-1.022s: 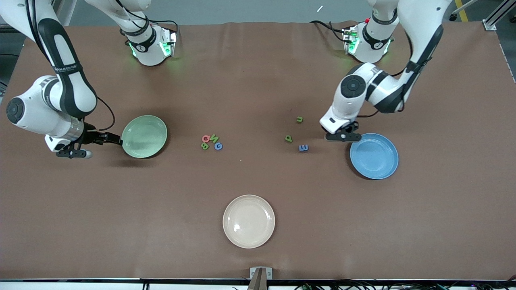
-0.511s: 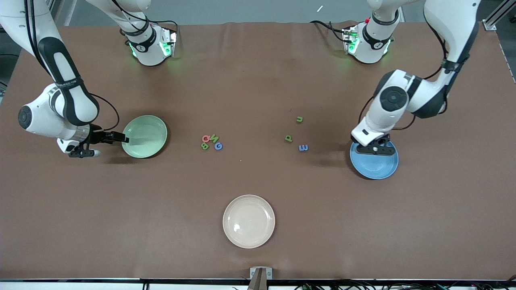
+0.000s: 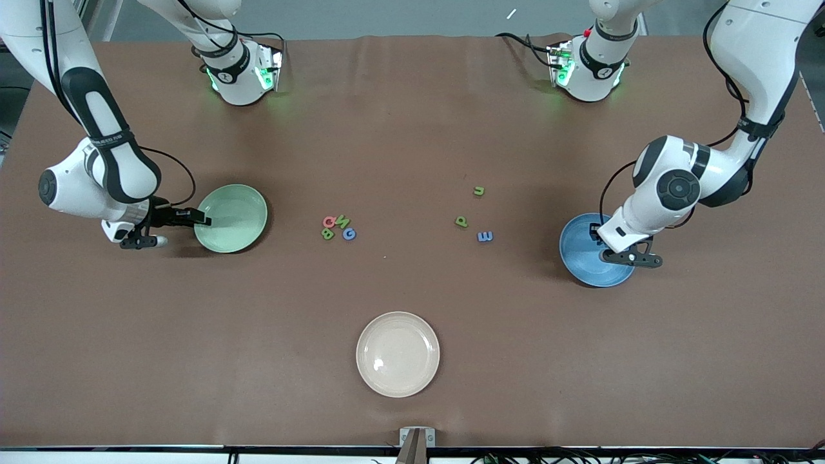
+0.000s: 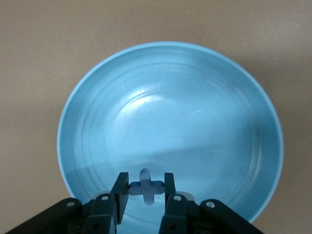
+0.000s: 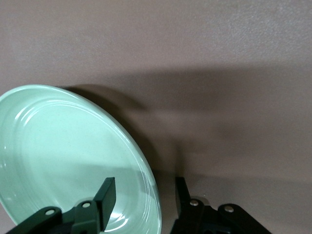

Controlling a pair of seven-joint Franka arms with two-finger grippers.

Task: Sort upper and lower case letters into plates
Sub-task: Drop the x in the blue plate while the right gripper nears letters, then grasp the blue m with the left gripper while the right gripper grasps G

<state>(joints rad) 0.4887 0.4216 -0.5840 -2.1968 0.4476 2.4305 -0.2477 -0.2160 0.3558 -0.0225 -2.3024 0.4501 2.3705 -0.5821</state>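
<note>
We are pinching a blue letter [image 4: 151,185] in the left pincer [image 4: 145,180] over the blue plate [image 4: 97,97], aiming to release it low. The right pincer [image 5: 144,186] is straddling the green plate [image 5: 58,146] rim, open.

Blue plate [image 3: 580,254]: rim toward the left arm's end hidden under the left gripper [image 3: 628,259]. Mint plate [image 5: 58,156]: cut off by the right wrist view's edge. Letters [image 3: 338,227]: too small to read surely (seven visible on the table). Piece [image 4: 145,186] between left fingers: shape unclear.
</note>
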